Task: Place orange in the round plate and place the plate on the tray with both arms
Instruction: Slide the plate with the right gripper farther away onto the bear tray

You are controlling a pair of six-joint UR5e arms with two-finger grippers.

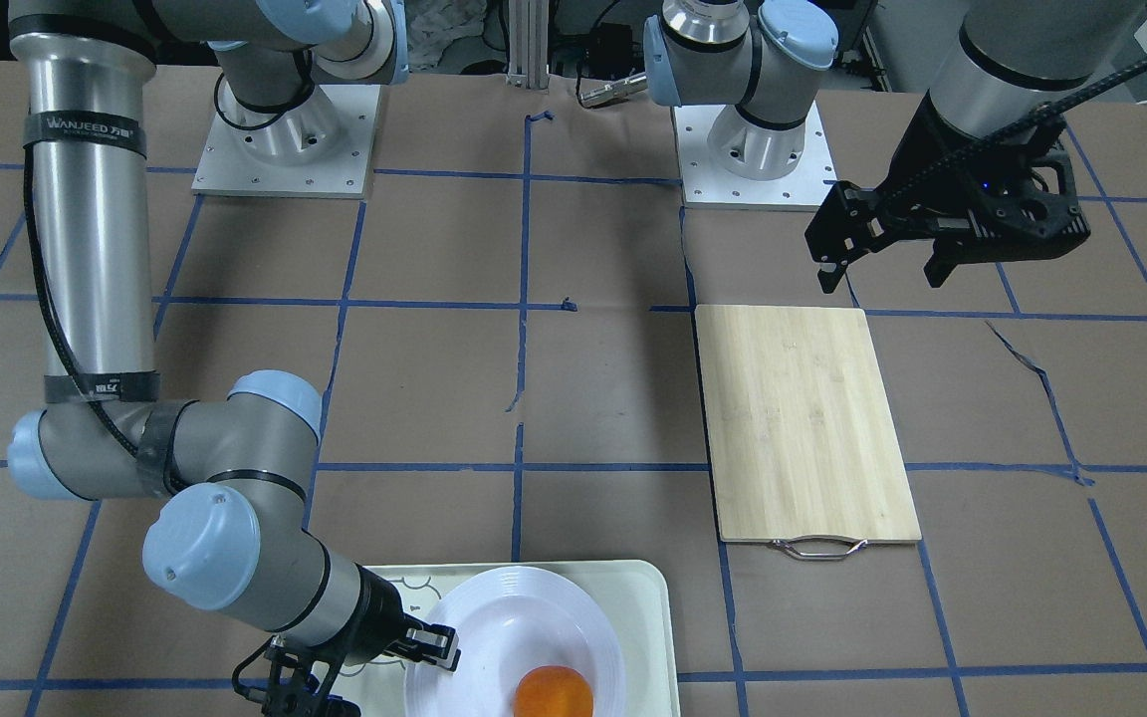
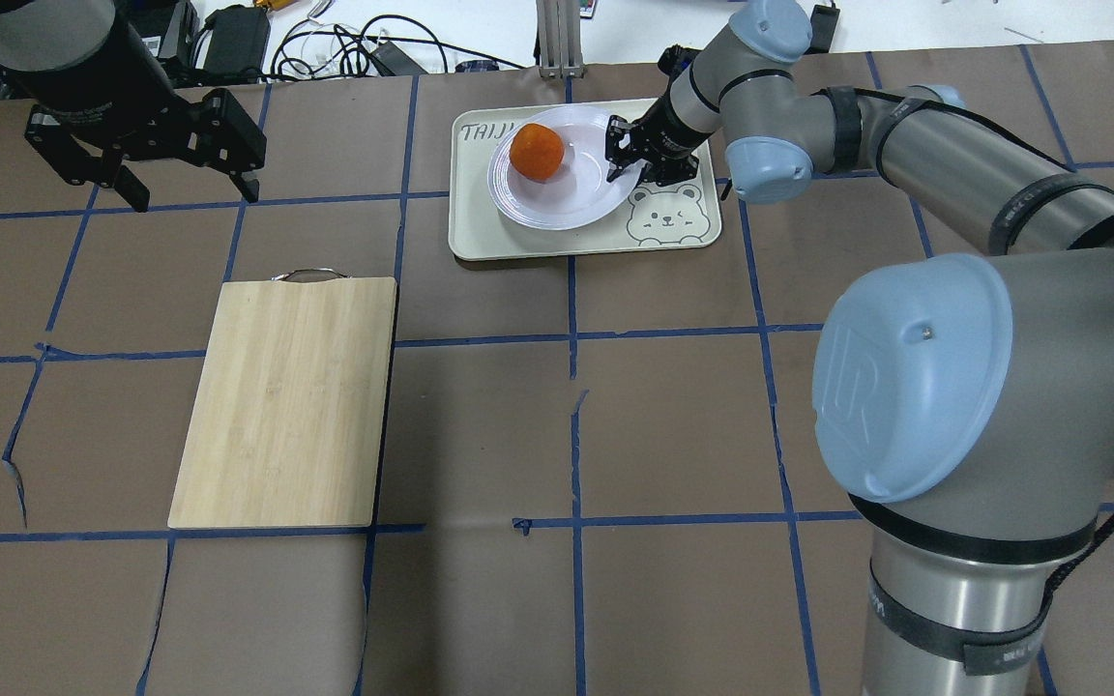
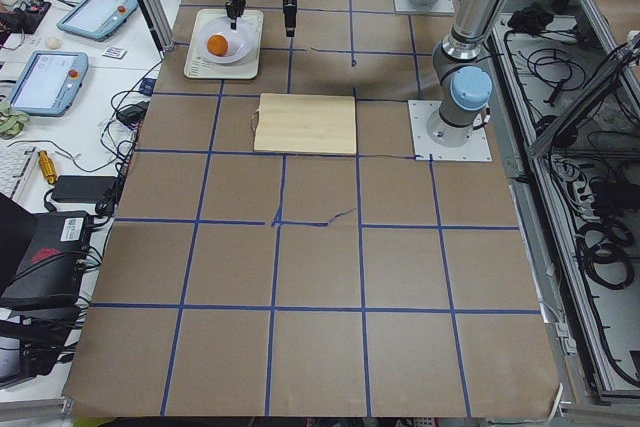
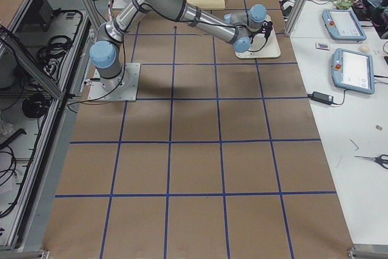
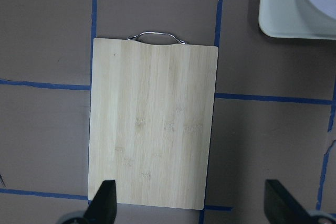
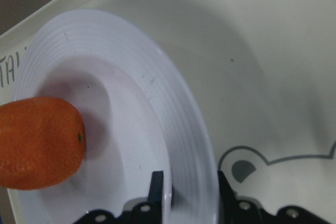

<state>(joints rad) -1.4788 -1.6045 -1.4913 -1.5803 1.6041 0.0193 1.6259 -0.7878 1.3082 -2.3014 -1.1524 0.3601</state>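
The orange (image 2: 536,152) lies in the well of the round plate (image 2: 567,198), which rests on the tray (image 2: 683,227) at the table's far middle. My right gripper (image 2: 627,159) is at the plate's right rim, next to the bear face. In the right wrist view its fingers (image 6: 157,187) straddle the rim of the plate (image 6: 131,77), one inside and one outside, now opening. The orange (image 6: 39,142) sits to the left there. My left gripper (image 2: 192,196) hangs open and holds nothing, high above the cutting board.
A bamboo cutting board (image 2: 286,401) with a metal handle lies on the left half of the table, below my left gripper (image 5: 190,203). Cables and devices crowd the far edge behind the tray. Tablets (image 3: 100,12) lie on a side bench.
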